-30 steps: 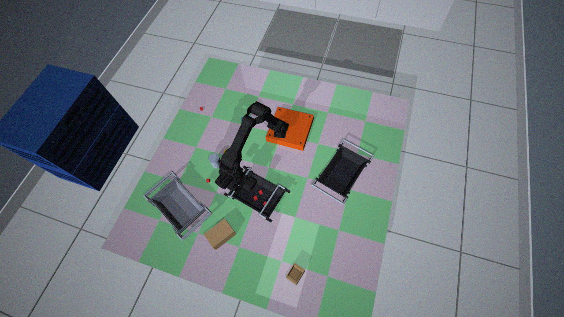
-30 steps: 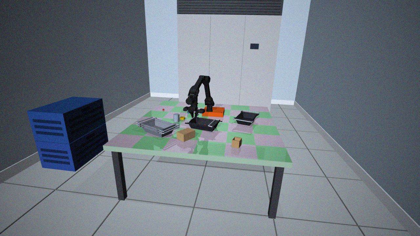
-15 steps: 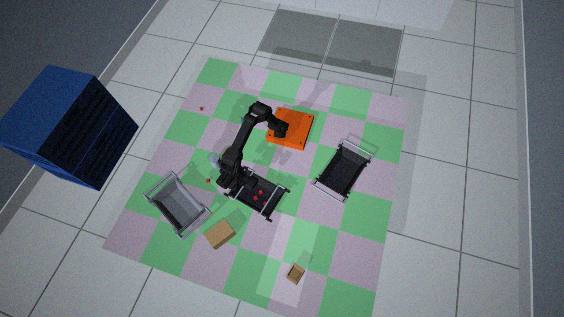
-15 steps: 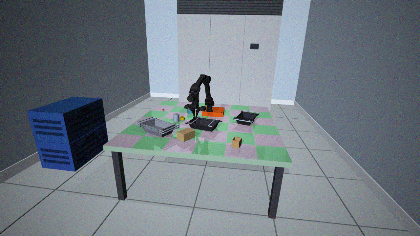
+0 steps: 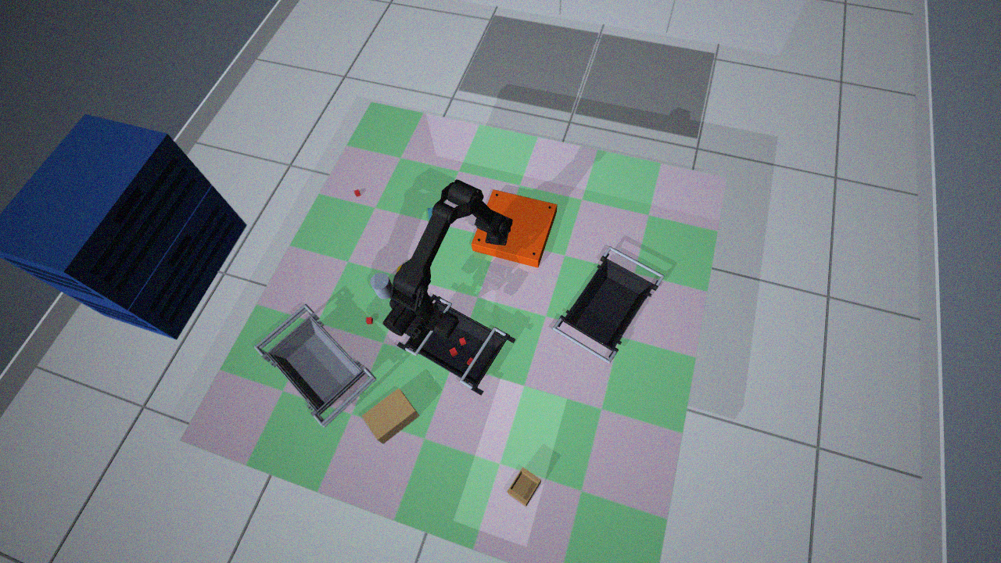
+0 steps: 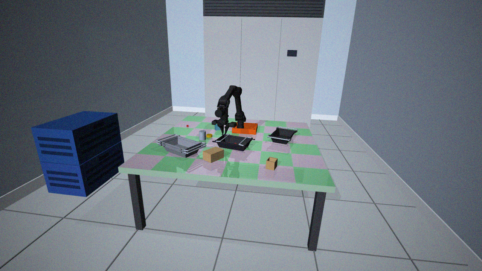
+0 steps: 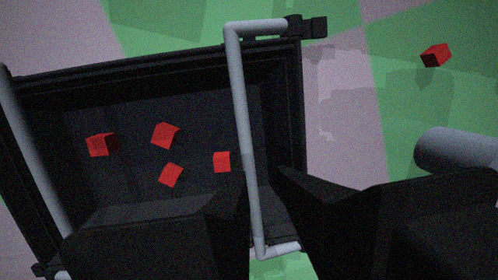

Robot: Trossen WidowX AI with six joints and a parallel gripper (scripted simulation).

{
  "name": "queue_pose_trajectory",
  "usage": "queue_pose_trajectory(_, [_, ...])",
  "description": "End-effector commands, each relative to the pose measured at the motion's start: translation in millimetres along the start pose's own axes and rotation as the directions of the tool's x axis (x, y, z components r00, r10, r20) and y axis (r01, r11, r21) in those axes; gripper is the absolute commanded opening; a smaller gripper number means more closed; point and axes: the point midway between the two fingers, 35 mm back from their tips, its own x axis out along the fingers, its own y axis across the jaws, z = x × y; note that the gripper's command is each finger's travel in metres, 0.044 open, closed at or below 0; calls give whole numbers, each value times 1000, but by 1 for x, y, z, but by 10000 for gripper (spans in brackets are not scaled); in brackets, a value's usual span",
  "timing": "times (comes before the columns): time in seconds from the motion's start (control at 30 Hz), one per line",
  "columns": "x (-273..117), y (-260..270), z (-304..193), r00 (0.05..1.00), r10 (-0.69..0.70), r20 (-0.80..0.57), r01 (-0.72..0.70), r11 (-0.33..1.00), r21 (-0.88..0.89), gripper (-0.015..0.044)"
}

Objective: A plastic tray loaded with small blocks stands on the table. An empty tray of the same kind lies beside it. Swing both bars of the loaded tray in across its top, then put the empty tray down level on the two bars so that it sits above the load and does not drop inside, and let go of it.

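The pincer (image 5: pixel 432 326) (image 6: pixel 224 132) (image 7: pixel 261 176) is partly spread, its tips either side of the nearer bar (image 5: pixel 421 342) (image 6: pixel 221 139) (image 7: pixel 241 109); whether they touch it cannot be told. That bar lies across the loaded black tray (image 5: pixel 444 367) (image 6: pixel 232 145) (image 7: pixel 299 97), as does the farther bar (image 5: pixel 478 355) (image 6: pixel 247 141) (image 7: pixel 36 155). Four red blocks (image 7: pixel 165 134) sit inside. The empty black tray (image 5: pixel 636 311) (image 6: pixel 279 137) stands toward the desk's (image 5: pixel 335 458) (image 6: pixel 229 179) right edge, bars outward. A grey tray (image 5: pixel 290 371) (image 6: pixel 182 148) stands near the left edge, an open tan box (image 5: pixel 516 493) (image 6: pixel 270 165) near the front edge.
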Motion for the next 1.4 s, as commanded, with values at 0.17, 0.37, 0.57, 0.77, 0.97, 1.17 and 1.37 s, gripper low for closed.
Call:
queue_pose_trajectory(0.17, [0, 0, 0, 1000, 0, -1, 0, 1000, 0, 87])
queue_pose_trajectory(0.37, [0, 0, 0, 1000, 0, -1, 0, 1000, 0, 0])
queue_pose_trajectory(0.57, [0, 0, 0, 1000, 0, 0, 0, 1000, 0, 0])
queue_pose_trajectory(0.77, [0, 0, 0, 1000, 0, 0, 0, 1000, 0, 0])
queue_pose_trajectory(0.97, [0, 0, 0, 1000, 0, 0, 0, 1000, 0, 0])
queue_pose_trajectory(1.17, [0, 0, 0, 1000, 0, 0, 0, 1000, 0, 0])
queue_pose_trajectory(1.37, [0, 0, 0, 1000, 0, 0, 0, 1000, 0, 0])
